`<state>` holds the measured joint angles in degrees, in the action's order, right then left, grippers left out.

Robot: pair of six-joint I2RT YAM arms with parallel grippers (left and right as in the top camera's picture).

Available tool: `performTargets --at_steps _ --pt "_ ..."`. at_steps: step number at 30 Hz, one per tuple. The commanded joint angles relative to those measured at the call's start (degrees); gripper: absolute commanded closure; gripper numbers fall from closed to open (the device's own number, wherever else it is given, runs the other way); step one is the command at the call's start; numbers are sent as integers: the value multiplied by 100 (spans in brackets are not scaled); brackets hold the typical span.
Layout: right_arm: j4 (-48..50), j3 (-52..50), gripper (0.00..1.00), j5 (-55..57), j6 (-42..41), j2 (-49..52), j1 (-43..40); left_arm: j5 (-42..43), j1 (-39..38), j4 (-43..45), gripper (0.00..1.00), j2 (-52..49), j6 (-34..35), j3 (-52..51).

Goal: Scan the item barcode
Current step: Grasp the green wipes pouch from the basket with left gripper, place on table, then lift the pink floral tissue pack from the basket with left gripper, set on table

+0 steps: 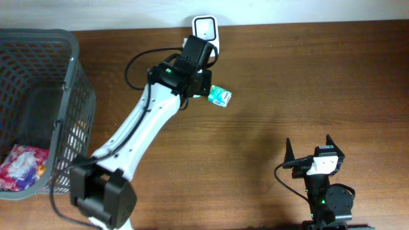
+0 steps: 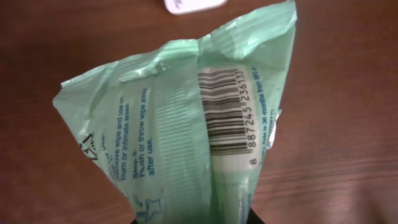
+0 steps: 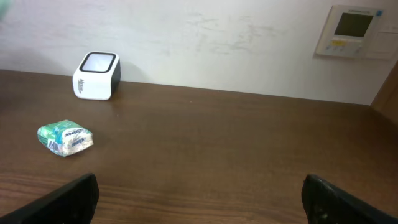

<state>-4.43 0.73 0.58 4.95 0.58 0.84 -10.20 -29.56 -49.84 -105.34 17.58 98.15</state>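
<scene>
A pale green wipes packet [image 2: 168, 124] fills the left wrist view, with its barcode [image 2: 224, 112] facing the camera and the packet's lower end between the dark jaw tips. My left gripper [image 2: 196, 219] is shut on it. From overhead a second packet [image 1: 220, 96] lies on the table to the right of the left gripper [image 1: 206, 89], just in front of the white scanner [image 1: 205, 29] at the table's back edge. The right wrist view shows the scanner [image 3: 96, 76] and the second packet [image 3: 65, 137] low before it. My right gripper [image 1: 309, 148] [image 3: 199, 205] is open and holds nothing, near the front right.
A grey mesh basket [image 1: 70, 70] stands at the left edge with a red-and-pink packet [image 1: 22, 167] inside. A white control panel [image 3: 353, 31] hangs on the wall behind the table. Bare brown wood lies between the two arms.
</scene>
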Motion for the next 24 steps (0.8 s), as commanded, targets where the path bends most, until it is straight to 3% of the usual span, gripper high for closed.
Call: performTargets --at_steps 1,2,3,4,5,8,10,13,15,17,19,21,24 --pt "-28 -42 1 11 20 -37 37 636 -7 365 69 -1067 -74 35" --pt "-26 -42 1 11 20 -37 37 640 -7 435 60 -1213 -63 35" --pt "-28 -42 1 11 17 -37 37 638 -7 518 31 -1381 -52 35" --pt "-26 -42 1 11 20 -37 37 638 -7 575 10 -1467 -52 37" --pt "-26 -42 1 11 20 -37 37 636 -7 623 1 -1467 -55 37" --pt "-28 -42 1 11 20 -37 37 634 11 339 1 -1423 -55 518" --pt "-26 -42 1 11 20 -37 37 608 168 -555 1 -1187 -57 1416" --pt "-28 -42 1 11 20 -37 37 -422 804 -1832 1 -415 -48 2535" --pt "-26 -42 1 11 20 -37 37 -466 1464 -2164 1 149 188 2597" --pt "-26 -42 1 11 17 -37 37 -466 2601 -2586 1 710 575 2597" --pt "-26 -42 1 11 20 -37 37 -466 3936 -3126 1 883 737 2592" --pt "-26 -42 1 11 20 -37 37 -463 4774 -3418 1 872 1104 2306" --pt "-26 -42 1 11 20 -37 37 -466 5761 -2771 1 870 1325 1266"
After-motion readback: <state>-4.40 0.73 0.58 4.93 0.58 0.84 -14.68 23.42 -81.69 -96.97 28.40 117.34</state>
